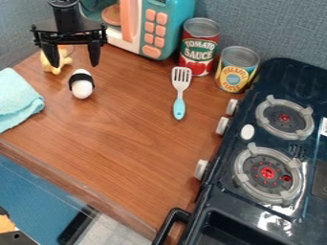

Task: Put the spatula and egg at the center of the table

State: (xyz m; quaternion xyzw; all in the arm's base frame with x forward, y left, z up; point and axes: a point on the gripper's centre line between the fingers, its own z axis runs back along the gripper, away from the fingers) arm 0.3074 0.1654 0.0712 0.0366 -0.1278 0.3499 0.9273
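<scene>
Gripper (75,65) open, nothing between the fingers, up at the upper left of the view. Egg (82,89) sits on the desk (121,131) just below it in the view, white with a black band around it. Spatula (180,93) lies flat right of the desk's middle, slotted white head toward the cans, blue handle toward the near edge. Neither looks centered, so both probably need a move.

Egg handling: likely a light toy, smooth, rigid, prone to roll if nudged or squeezed off-axis. Take it across the widest part, fingers either side, light force, set down gently. Band might give some grip.

Spatula: likely light plastic, fairly stiff, thin and low. Pinch across the handle near where it meets the head, for balance; gripping the handle's far end may let the head droop or swing. Fingers need to get down close to the desk.

Containers: red can (200,47) and yellow can (237,69) stand upright near the spatula, tops look closed, contents can't be seen. Toy microwave (167,26) at the back has a round orange piece (112,15) behind its handle.
</scene>
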